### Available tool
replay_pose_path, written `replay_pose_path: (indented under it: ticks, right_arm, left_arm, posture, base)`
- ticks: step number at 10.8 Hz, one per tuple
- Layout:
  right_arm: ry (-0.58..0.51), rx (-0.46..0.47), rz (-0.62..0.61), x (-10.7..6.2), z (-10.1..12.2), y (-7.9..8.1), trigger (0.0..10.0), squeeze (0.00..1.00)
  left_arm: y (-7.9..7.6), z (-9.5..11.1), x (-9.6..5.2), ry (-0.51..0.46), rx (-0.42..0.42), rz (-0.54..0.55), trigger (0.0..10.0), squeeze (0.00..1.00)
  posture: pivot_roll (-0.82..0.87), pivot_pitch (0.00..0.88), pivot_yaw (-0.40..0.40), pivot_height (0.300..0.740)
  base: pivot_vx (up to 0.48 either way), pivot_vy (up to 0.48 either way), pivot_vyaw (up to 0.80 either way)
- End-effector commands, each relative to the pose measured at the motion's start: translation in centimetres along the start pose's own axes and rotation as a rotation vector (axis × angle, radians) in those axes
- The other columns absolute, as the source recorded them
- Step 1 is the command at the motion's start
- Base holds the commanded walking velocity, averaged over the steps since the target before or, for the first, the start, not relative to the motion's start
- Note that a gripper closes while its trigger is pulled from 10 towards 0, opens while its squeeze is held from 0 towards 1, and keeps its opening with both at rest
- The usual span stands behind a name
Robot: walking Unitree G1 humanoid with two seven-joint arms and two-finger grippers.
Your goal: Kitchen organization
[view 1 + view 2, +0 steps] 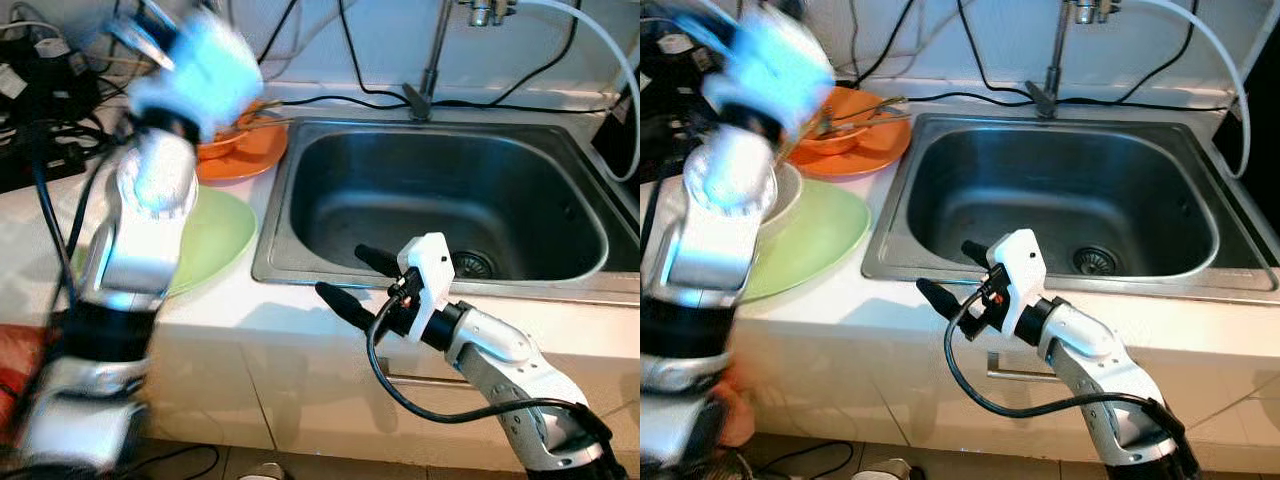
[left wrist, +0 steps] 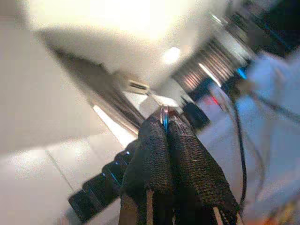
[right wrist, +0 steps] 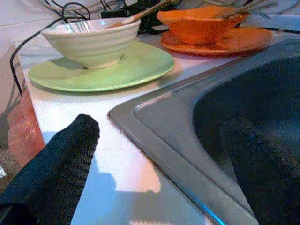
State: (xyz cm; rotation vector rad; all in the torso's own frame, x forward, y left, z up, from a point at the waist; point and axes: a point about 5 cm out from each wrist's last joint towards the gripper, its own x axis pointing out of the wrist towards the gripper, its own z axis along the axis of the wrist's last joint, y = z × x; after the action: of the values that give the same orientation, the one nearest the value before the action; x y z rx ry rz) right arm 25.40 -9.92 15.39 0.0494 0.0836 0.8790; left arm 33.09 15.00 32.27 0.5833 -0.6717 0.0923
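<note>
1. The steel sink (image 1: pixel 300 210) is set in the white counter.
2. Beside its left rim lies a green plate (image 3: pixel 140 65) carrying a pale bowl (image 3: pixel 91 42); behind them sits an orange bowl (image 3: pixel 201 26).
3. The right gripper (image 1: pixel 358 274) hovers at the sink's front-left corner, fingers spread, empty.
4. The left gripper (image 2: pixel 166 140), raised and blurred left of the sink, has its fingers pressed together on a thin metal piece (image 2: pixel 164 115).

No text, label, brand, number or sign can be read anywhere.

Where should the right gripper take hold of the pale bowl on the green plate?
Probably by its rim on the sink side. The pale bowl stands upright on the green plate, rim open, with a fork leaning out toward the orange dishes. The right gripper is open and low at the counter's edge.
</note>
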Motion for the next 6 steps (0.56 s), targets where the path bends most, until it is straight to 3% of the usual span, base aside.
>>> replay_pose_path:
  ticks: [1,2,3,4,5,6]
  right_arm:
    - [-0.012,-0.008,-0.012,0.0,0.1,-0.3,10.0,0.00]
    - [-0.017,-0.006,-0.020,0.0,0.1,-0.3,10.0,0.00]
    - [-0.018,-0.003,-0.023,0.0,0.1,-0.3,10.0,0.00]
    - [-0.020,0.002,-0.030,0.0,0.0,-0.3,10.0,0.00]
    - [-0.021,0.007,-0.039,-0.1,-0.1,-0.3,10.0,0.00]
    - [-0.021,0.007,-0.041,-0.1,-0.1,-0.3,10.0,0.00]
  left_arm:
    - [0.8,-1.8,-0.2,0.075,-0.206,0.070,0.0,0.00]
    - [0.1,-2.5,0.2,0.125,-0.506,0.108,0.0,0.00]
    - [-0.4,-2.3,0.3,0.142,-0.594,0.120,0.0,0.00]
    - [-1.0,-2.6,0.4,0.174,-0.767,0.140,0.0,0.00]
    - [-1.9,-2.3,0.6,0.163,-1.007,0.127,0.0,0.00]
    - [-2.3,-2.2,0.6,0.170,-1.098,0.122,0.0,0.00]
  posture:
    - [0.12,0.000,0.045,0.740]
    - [0.11,0.000,0.049,0.740]
    - [0.11,0.000,0.050,0.740]
    - [0.11,0.000,0.052,0.740]
    - [0.11,0.000,0.053,0.740]
    - [0.11,0.000,0.053,0.740]
  base:
    - [0.000,0.000,0.00]
    - [0.000,0.000,0.00]
    - [0.000,0.000,0.00]
    - [0.000,0.000,0.00]
    - [0.000,0.000,0.00]
    - [0.000,0.000,0.00]
